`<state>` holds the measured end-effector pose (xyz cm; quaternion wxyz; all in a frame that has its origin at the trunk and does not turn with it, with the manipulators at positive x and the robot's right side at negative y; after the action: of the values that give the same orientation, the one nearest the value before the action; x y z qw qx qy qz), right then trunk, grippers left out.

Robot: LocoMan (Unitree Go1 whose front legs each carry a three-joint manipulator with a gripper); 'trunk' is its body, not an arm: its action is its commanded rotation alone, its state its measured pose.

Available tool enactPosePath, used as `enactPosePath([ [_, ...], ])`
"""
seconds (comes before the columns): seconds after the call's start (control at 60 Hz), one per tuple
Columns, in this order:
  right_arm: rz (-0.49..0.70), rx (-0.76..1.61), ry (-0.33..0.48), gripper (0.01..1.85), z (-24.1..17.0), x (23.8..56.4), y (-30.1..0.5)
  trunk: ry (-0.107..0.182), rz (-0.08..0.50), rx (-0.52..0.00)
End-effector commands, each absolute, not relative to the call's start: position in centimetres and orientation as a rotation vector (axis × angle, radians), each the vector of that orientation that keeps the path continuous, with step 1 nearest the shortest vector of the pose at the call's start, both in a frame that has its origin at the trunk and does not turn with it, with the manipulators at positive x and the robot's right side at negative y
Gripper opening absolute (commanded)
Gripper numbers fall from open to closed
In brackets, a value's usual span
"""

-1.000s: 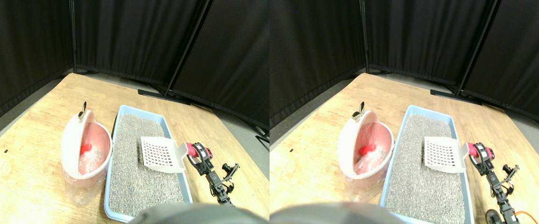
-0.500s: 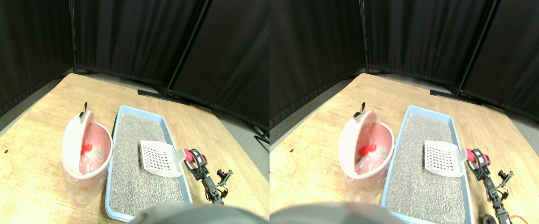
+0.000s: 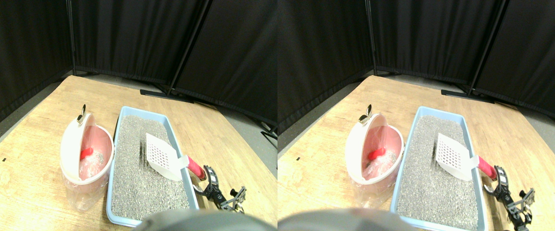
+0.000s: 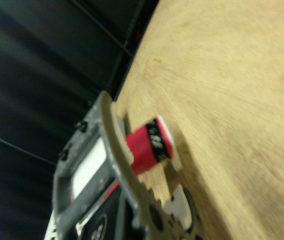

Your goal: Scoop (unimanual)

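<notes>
We count one litter tray [image 3: 114, 190], light blue, lying on the wooden floor [image 3: 27, 192] and filled with grey litter [image 3: 138, 178]. Just beside it, on its left, stands one pink bin [image 3: 87, 159] with a white swing lid [image 3: 69, 149] tipped open and a clear plastic liner showing inside and below. One small red object [image 3: 86, 153] lies in the bin, and one metal clip [image 3: 81, 115] sits at the top of the lid.

We see one scoop [image 3: 161, 157], white and slotted, tilted with its far edge down in the litter near the tray's right wall. Its red handle [image 3: 194, 167] runs out over that wall toward the lower right.

One right gripper [image 3: 208, 176] shows at the end of the handle, with the dark arm trailing behind it. In the wrist view the grey jaw frame [image 4: 99, 165] stands right against the red handle's end [image 4: 149, 145], with the floor beyond. We take the gripper to be pinching the handle, since the scoop hangs tilted from it, though the gap between the jaws is hidden.

Black curtains [image 3: 138, 38] close the back, divided by two dark poles.
</notes>
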<state>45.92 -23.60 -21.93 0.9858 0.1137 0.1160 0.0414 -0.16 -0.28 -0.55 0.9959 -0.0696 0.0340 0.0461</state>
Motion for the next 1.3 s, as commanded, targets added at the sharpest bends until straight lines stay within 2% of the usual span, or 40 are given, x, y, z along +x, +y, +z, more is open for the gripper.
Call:
enactPosePath([
  [0.017, 0.133, 0.225, 0.196, 1.32, -20.0, 46.2, -22.4, 0.068, 0.096, -0.146],
  [0.233, 0.179, 0.237, 0.165, 1.28, -18.6, 45.7, -21.8, 0.068, 0.095, -0.145],
  [0.383, 0.206, 0.227, 0.096, 1.12, -17.7, 45.2, -21.5, 0.071, 0.073, -0.133],
  [0.4, 0.199, 0.224, 0.087, 1.06, -17.5, 45.1, -21.4, 0.071, 0.073, -0.133],
  [0.45, 0.199, 0.224, 0.087, 1.06, -17.5, 45.1, -21.4, 0.071, 0.073, -0.133],
  [0.467, 0.184, 0.228, 0.049, 0.85, -17.0, 44.7, -21.4, 0.071, 0.07, -0.131],
  [0.5, 0.183, 0.229, 0.044, 0.82, -17.0, 44.7, -21.4, 0.071, 0.063, -0.127],
  [0.533, 0.182, 0.233, 0.03, 0.72, -16.9, 44.6, -21.4, 0.071, 0.063, -0.127],
  [0.567, 0.191, 0.228, -0.01, 0.47, -16.6, 44.4, -21.5, 0.072, 0.056, -0.125],
  [0.6, 0.187, 0.223, -0.009, 0.43, -16.6, 44.3, -21.5, 0.072, 0.056, -0.125],
  [0.7, 0.187, 0.215, -0.056, 0.05, -16.2, 43.8, -21.6, 0.074, 0.035, -0.115],
  [1.167, 0.17, 0.116, -0.082, 0.05, -15.4, 41.2, -22.6, 0.078, -0.017, -0.092],
  [1.3, 0.144, 0.102, -0.063, 0.05, -15.4, 40.2, -22.6, 0.08, -0.037, -0.085],
])
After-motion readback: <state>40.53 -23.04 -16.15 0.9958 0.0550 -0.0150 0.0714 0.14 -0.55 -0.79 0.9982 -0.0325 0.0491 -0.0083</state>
